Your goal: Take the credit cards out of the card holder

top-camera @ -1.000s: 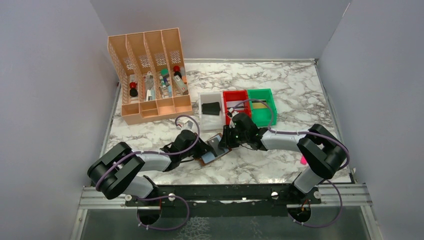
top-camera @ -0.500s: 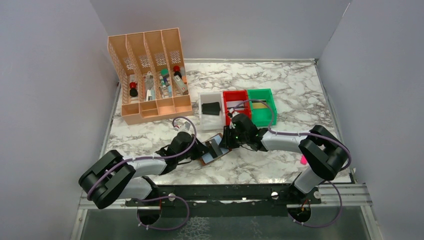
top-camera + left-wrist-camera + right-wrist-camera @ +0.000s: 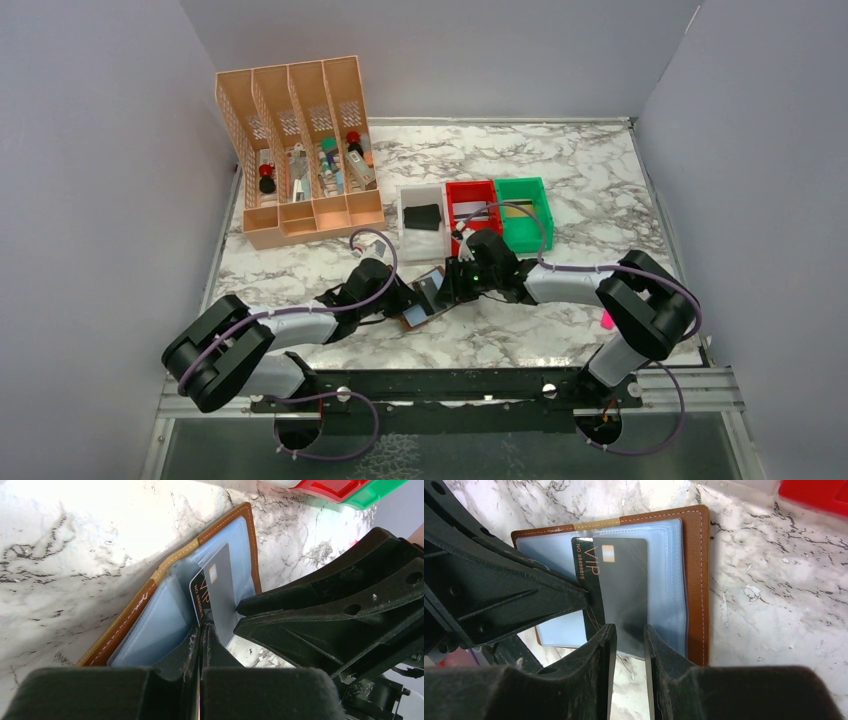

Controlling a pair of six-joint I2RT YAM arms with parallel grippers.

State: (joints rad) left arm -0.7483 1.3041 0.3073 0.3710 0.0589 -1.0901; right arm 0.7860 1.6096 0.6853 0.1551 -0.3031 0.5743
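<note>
Veined white marble table. Card holder, stitched brown leather with glossy blue-grey sleeves, lies open just beyond right gripper, whose fingers stand narrowly apart at the dark credit card. Left gripper is closed to a slit at the sleeves; what it pinches is unclear. Holder unmoved since 0.5 s ago.

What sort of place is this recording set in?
Probably a lab robot test cell: plain grey partition walls box in a marble-patterned tabletop, and a peach desk organizer and coloured bins look like staged props.
</note>
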